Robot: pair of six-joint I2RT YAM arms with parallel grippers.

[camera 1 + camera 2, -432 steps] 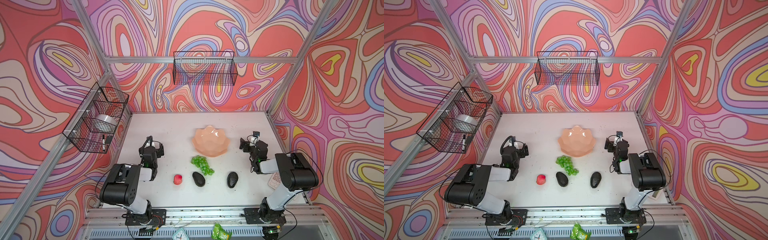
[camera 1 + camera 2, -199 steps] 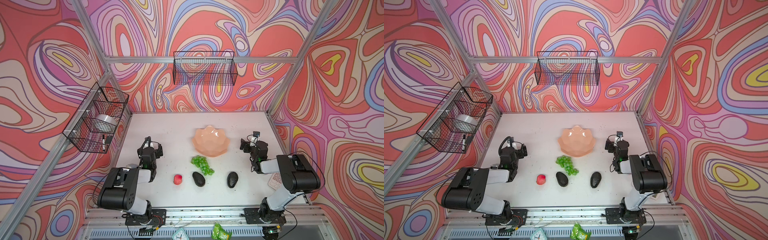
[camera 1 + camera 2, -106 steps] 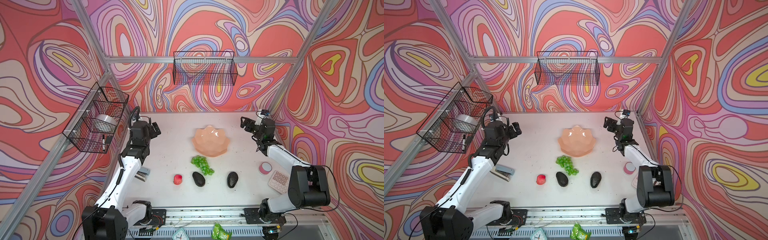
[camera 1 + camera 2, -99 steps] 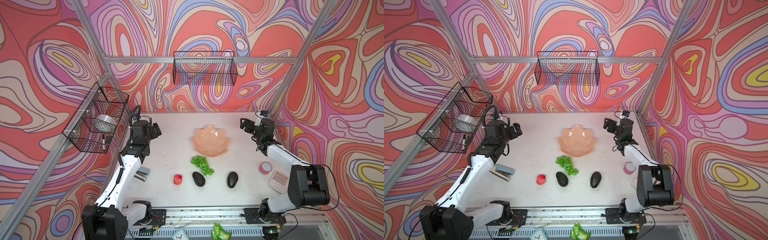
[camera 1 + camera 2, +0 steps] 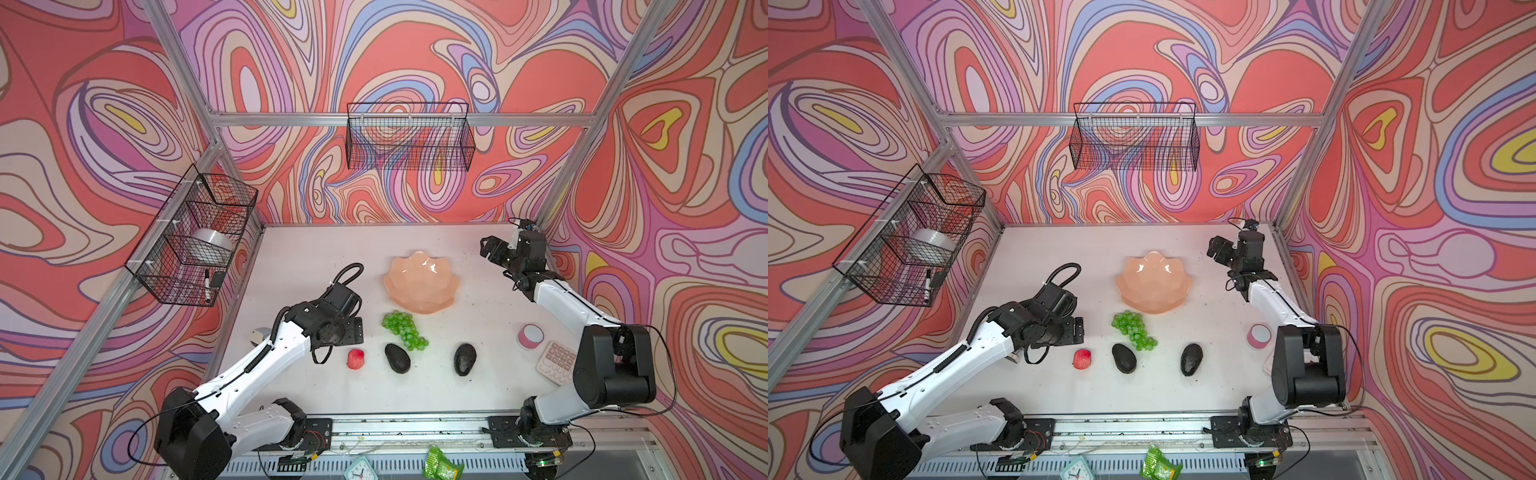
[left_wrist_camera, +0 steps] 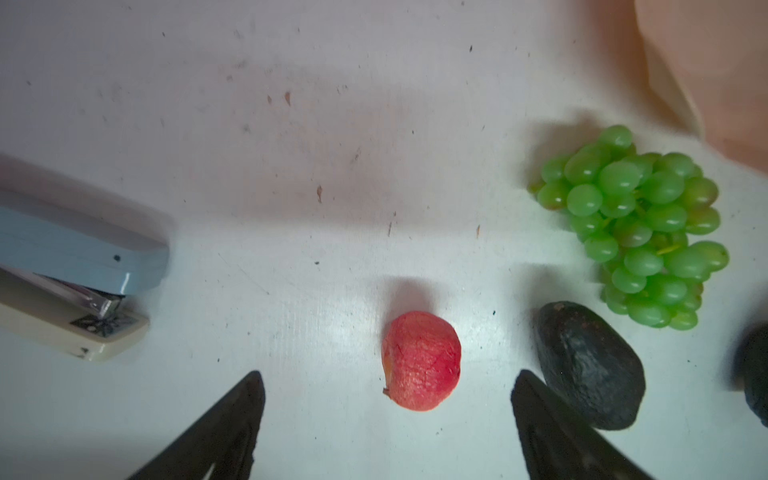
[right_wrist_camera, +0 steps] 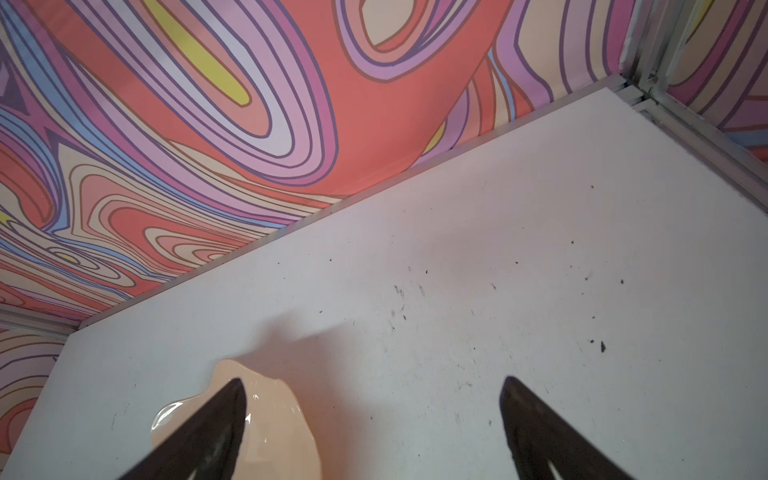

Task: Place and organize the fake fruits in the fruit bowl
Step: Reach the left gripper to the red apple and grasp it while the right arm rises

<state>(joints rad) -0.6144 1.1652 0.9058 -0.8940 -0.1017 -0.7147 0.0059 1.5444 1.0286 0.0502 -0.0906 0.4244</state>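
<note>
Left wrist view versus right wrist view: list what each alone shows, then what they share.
Only the left wrist view: red fruit, green grapes, one avocado, the edge of a second avocado, a stapler. Only the right wrist view: patterned wall, a corner of the table. Both: peach bowl, the table, wide-open jaws.

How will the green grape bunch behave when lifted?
The grape bunch is a loose cluster of many grapes, so it probably sags when lifted. The glossy round grapes may slip when squeezed. Its lumpy, spread shape likely resists rolling.
</note>
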